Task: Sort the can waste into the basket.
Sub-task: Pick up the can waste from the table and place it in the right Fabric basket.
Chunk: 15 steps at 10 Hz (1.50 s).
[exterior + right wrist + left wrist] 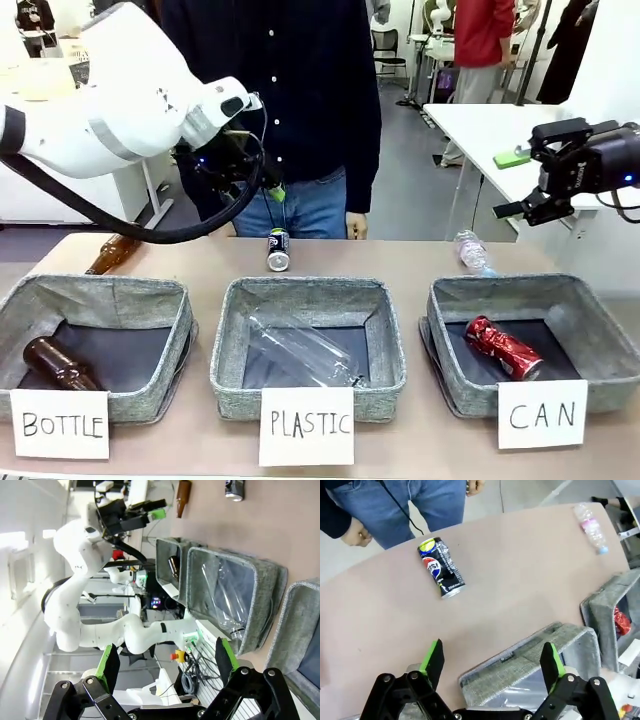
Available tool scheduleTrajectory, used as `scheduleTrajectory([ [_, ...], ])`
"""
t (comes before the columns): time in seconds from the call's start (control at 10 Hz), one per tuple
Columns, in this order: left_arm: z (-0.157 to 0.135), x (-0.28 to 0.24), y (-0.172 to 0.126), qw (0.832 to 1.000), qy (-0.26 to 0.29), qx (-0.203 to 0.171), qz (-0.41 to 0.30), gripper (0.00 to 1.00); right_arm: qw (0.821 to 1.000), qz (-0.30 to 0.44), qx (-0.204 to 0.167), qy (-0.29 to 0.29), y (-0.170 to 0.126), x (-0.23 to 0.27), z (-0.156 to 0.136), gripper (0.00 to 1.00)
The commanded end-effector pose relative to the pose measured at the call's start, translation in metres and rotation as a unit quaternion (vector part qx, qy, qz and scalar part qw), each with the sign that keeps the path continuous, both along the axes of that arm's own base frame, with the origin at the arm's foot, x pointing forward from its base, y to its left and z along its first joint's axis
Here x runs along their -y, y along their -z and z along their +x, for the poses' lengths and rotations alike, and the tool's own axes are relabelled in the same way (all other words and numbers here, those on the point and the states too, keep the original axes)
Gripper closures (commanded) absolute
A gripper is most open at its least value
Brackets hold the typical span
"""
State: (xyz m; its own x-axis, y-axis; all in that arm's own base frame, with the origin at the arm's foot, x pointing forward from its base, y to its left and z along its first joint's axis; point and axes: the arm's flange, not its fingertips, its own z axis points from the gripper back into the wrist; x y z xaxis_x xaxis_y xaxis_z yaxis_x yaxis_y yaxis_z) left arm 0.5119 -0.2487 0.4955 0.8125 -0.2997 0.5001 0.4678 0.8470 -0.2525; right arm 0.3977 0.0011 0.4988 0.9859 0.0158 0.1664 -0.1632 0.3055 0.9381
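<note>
The red can [503,347] already lies on its side inside the basket [505,285] behind the "CAN" sign [542,414], at the robot's right, so half the sorting looks done. The black can [441,567] lies on its side on the bare bench [520,580], at the far middle, just beyond the "PLASTIC" basket [232,340] and in front of the person [300,100].

The left end effector [492,664] hangs above the bench with its green pads [433,656] spread wide and nothing between them. The black can sits ahead of it in the wrist view, its length running roughly away from the jaws, so a descent and squeeze would likely pinch it across its width.

The right end effector [166,661] is held high at the right, also spread and empty, probably parked clear of the left arm's path. A clear plastic bottle [472,250] and a brown bottle [110,255] lie on the bench, no part of this job
</note>
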Motion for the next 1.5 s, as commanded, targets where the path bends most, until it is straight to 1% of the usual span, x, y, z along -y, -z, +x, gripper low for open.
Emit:
scheduleTrajectory([
  [0.0, 0.037, 0.007, 0.047, 0.997, -0.058, -0.045, 0.035, 0.0, 1.0, -0.008, -0.011, 0.003, -0.004, 0.0, 0.0, 0.0],
  [0.1, 0.059, 0.02, 0.065, 0.994, -0.085, -0.062, 0.042, 0.0, 1.0, -0.008, -0.011, 0.003, -0.004, 0.0, 0.0, 0.0],
  [0.2, 0.076, 0.031, 0.08, 0.991, -0.101, -0.074, 0.048, 0.0, 1.0, -0.008, -0.011, 0.003, -0.004, 0.0, 0.0, 0.0],
  [0.3, 0.095, 0.042, 0.092, 0.986, -0.131, -0.084, 0.056, 0.0, 1.0, -0.008, -0.011, 0.003, -0.004, 0.0, 0.0, 0.0],
  [0.4, 0.112, 0.05, 0.104, 0.983, -0.14, -0.104, 0.054, 0.0, 1.0, -0.008, -0.011, 0.003, -0.004, 0.0, 0.0, 0.0],
  [0.5, 0.125, 0.056, 0.115, 0.981, -0.14, -0.121, 0.053, 0.0, 1.0, -0.008, -0.011, 0.003, -0.004, 0.0, 0.0, 0.0],
  [0.6, 0.138, 0.061, 0.13, 0.977, -0.151, -0.135, 0.06, 0.0, 1.0, -0.008, -0.011, 0.003, -0.004, 0.0, 0.0, 0.0],
  [0.7, 0.146, 0.067, 0.142, 0.973, -0.165, -0.145, 0.074, 0.0, 1.0, -0.008, -0.011, 0.003, -0.004, 0.0, 0.0, 0.0],
  [0.9, 0.152, 0.075, 0.158, 0.97, -0.164, -0.156, 0.091, 0.0, 1.0, -0.008, -0.011, 0.003, -0.004, 0.0, 0.0, 0.0],
  [1.0, 0.155, 0.075, 0.162, 0.967, -0.182, -0.148, 0.104, 0.0, 1.0, -0.008, -0.011, 0.003, -0.004, 0.0, 0.0, 0.0],
  [1.2, 0.155, 0.075, 0.171, 0.961, -0.2, -0.15, 0.116, 0.0, 1.0, -0.008, -0.011, 0.003, -0.004, 0.0, 0.0, 0.0],
  [1.3, 0.155, 0.075, 0.174, 0.959, -0.212, -0.145, 0.118, 0.0, 1.0, -0.008, -0.011, 0.003, -0.004, 0.0, 0.0, 0.0],
  [1.4, 0.154, 0.075, 0.176, 0.958, -0.22, -0.137, 0.119, 0.53, 1.0, -0.008, -0.011, 0.003, -0.004, 0.0, 0.0, 0.0],
])
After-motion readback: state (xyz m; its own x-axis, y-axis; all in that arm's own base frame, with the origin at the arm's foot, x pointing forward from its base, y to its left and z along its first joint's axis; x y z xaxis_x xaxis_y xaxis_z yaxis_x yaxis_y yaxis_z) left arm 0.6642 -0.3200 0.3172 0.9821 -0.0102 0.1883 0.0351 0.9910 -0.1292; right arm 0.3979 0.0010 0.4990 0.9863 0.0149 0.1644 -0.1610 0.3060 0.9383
